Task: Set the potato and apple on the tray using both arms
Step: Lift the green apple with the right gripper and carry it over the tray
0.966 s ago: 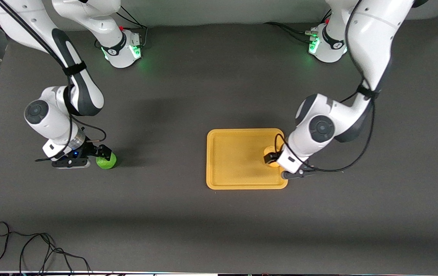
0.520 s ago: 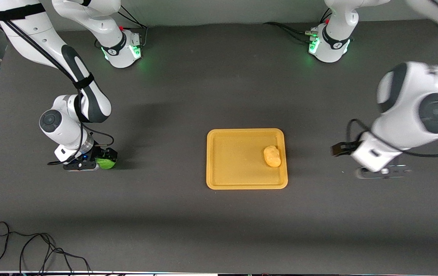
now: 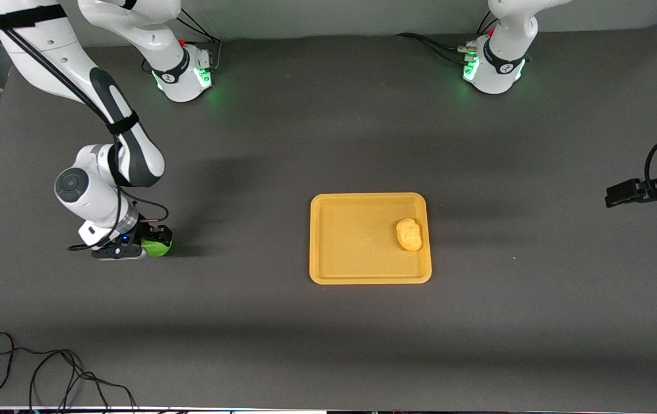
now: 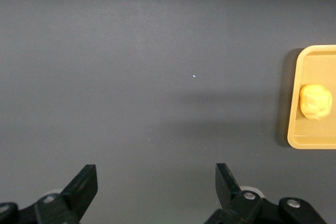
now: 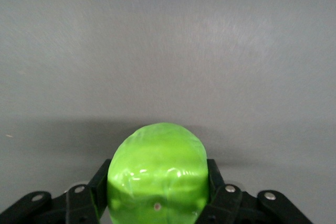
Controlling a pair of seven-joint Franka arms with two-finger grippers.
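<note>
The yellow-orange potato (image 3: 409,235) lies in the tray (image 3: 351,270) near its rim toward the left arm's end; both also show in the left wrist view, the potato (image 4: 315,102) on the tray (image 4: 294,129). My left gripper (image 3: 627,193) is open and empty, up over the bare table at the left arm's end. My right gripper (image 3: 156,240) is shut on the green apple (image 3: 157,247) a little above the table near the right arm's end; the right wrist view shows the apple (image 5: 157,174) filling the space between the fingers.
A dark grey mat (image 3: 328,345) covers the table. A black cable (image 3: 46,374) lies looped at the table's near edge at the right arm's end. The two green-lit bases (image 3: 187,75) stand along the table's farthest edge.
My left gripper let go of the potato on the tray and swung up and away to the left arm's end. My right gripper closed in around the apple and shut on it.
</note>
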